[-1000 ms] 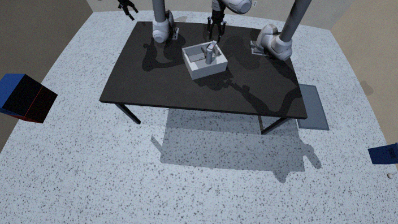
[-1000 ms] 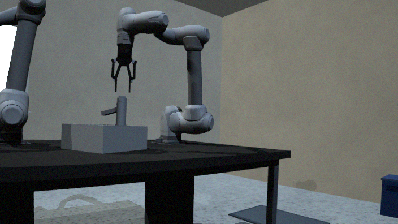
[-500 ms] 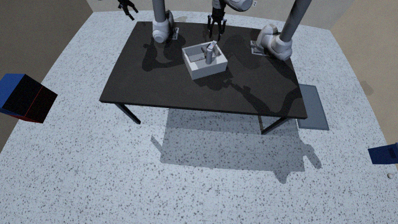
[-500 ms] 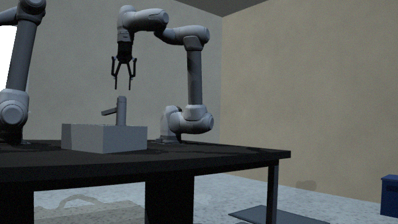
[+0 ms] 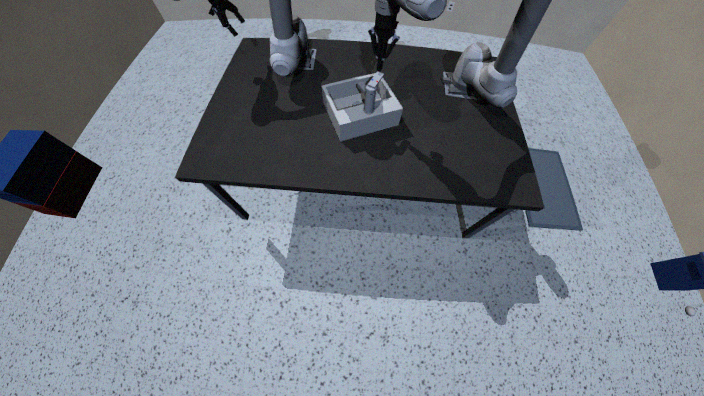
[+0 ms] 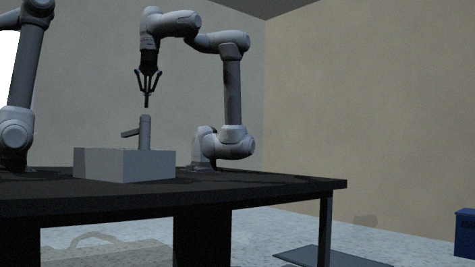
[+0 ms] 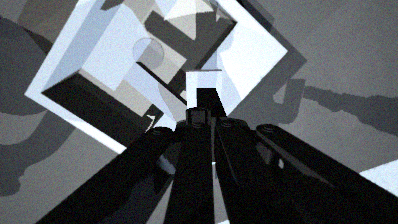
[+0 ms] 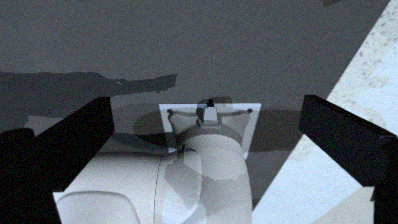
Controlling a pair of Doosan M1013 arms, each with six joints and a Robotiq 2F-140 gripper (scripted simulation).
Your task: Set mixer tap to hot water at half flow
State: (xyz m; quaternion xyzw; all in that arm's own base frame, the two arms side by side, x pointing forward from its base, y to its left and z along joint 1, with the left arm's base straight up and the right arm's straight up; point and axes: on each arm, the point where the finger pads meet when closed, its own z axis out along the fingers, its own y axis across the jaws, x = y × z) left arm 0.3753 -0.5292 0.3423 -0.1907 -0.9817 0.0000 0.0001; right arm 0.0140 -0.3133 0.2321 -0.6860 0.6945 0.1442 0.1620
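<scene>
A grey mixer tap [image 5: 369, 101] [image 6: 144, 136] stands on the white basin [image 5: 372, 125] [image 6: 149, 166] [image 7: 262, 52]. Its spout [image 6: 129, 133] points left in the exterior view. The flat lever [image 5: 374, 81] [image 7: 192, 80] on top points toward the table's back in the top view, a small red mark on it; its tilt is unclear. My left gripper [image 5: 380, 67] [image 6: 146, 106] [image 7: 205, 103] is shut and empty, pointing down above the lever, with a gap seen in the exterior view. Its fingers hide the dots in the left wrist view. My right gripper [image 5: 239, 28] [image 8: 207, 113] is wide open and empty, away from the tap.
The dark table [image 5: 280, 160] [image 6: 270, 183] carries both arm bases, one each side of the basin in the top view. The right gripper hangs beyond the table's back left corner there. A blue bin [image 5: 675, 273] [image 6: 463, 232] stands on the floor.
</scene>
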